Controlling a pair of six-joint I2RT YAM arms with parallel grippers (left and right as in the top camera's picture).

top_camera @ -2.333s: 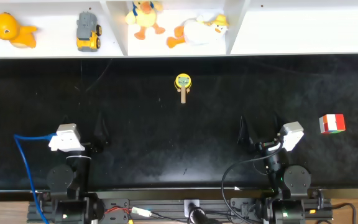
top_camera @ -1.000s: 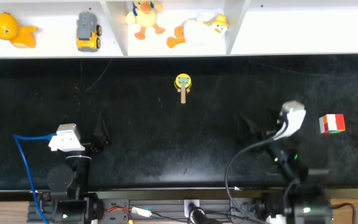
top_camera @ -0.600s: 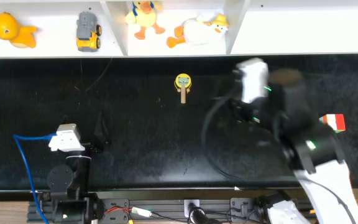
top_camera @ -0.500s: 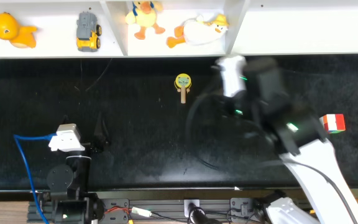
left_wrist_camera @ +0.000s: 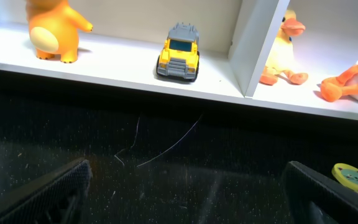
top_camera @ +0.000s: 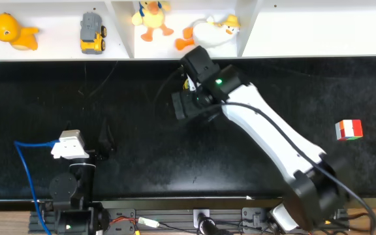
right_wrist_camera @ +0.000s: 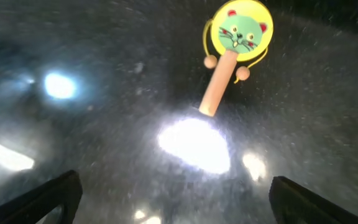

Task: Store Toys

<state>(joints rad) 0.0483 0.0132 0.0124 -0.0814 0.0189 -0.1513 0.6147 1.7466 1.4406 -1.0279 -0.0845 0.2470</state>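
Six toys are in sight: four sit in the white shelf (top_camera: 57, 52), an orange dinosaur-like figure and a yellow truck (top_camera: 93, 34) sharing one compartment and two plush ducks (top_camera: 151, 18) the next. Two lie on the black table (top_camera: 142, 163): one cat-faced rattle drum (right_wrist_camera: 224, 65) near the shelf and one coloured cube (top_camera: 348, 130) well apart from it. The right gripper (right_wrist_camera: 174, 183) hangs just beside the rattle drum, its jaws spread wide and holding nothing, while the left gripper (left_wrist_camera: 186, 168) sits near its base, also wide apart and empty.

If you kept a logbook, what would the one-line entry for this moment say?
task: store toys | right gripper: open, by rattle on table | left gripper: open, holding nothing | cube: on table, untouched
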